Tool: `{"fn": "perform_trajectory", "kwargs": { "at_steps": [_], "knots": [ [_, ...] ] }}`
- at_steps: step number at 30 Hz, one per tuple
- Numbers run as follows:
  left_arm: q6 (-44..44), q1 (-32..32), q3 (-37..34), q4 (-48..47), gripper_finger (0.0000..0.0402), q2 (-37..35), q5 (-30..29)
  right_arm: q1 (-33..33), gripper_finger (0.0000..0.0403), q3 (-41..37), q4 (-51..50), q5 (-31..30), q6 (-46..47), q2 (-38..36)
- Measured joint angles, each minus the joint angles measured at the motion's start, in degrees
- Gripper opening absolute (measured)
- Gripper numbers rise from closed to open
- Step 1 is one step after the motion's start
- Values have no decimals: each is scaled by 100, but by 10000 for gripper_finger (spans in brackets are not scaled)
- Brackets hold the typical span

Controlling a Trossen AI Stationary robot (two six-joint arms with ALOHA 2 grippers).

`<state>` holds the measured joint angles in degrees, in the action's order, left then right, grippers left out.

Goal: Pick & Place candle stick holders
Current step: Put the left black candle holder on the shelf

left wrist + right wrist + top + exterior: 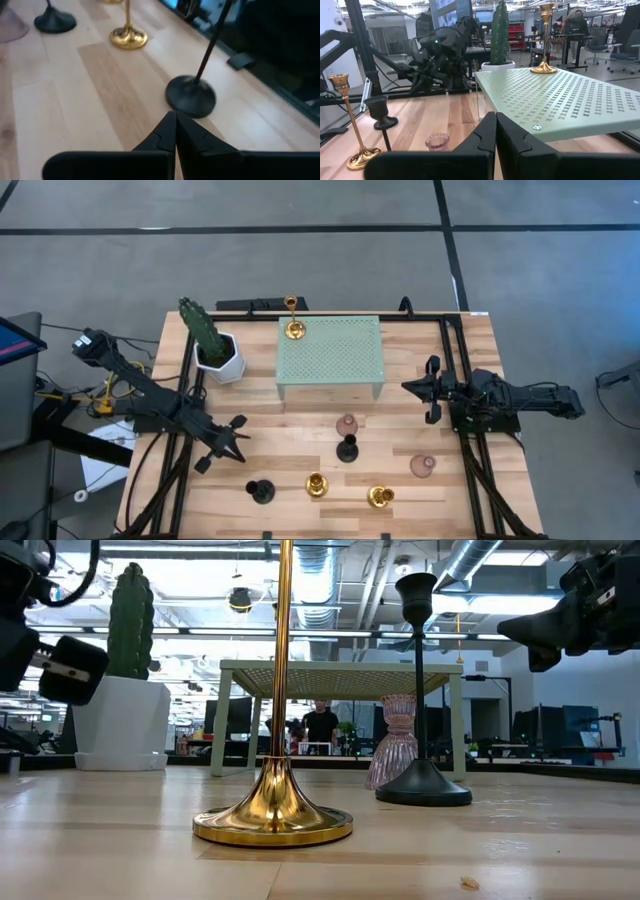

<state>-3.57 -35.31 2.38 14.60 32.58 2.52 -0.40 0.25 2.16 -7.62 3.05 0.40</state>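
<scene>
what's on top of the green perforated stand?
One gold candle stick holder stands upright on the pale green perforated stand, near its back corner on the cactus side. The rest of the top is bare. What lies under the stand cannot be seen from above.

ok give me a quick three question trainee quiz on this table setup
1. True or false: a shiny gold candle stick holder stands on the pale green perforated stand.
2. How many candle stick holders stand on the wooden table itself? A) four B) six C) seven
3. Fill in: the left gripper is nearest the ___ holder.

Key: 1 true; 2 B; 3 black.
</scene>
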Motion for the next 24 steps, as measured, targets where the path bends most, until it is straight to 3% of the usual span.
{"fn": "perform_trajectory", "kwargs": {
  "at_steps": [2, 7, 17, 24],
  "knots": [
    [199, 0, -182, 568, 4, 0, 273, 0, 0, 2, -1, -1, 2, 0],
    [800, -9, -206, 736, 6, 13, 612, 0, 0, 1, 6, -113, 71, 0],
    [1078, 0, -206, 769, 7, 373, 478, -4, 0, 1, 23, -212, 153, 0],
    [879, 0, -206, 1689, 9, 1053, 177, -4, 0, 1, 23, -212, 154, 0]
  ]
}}
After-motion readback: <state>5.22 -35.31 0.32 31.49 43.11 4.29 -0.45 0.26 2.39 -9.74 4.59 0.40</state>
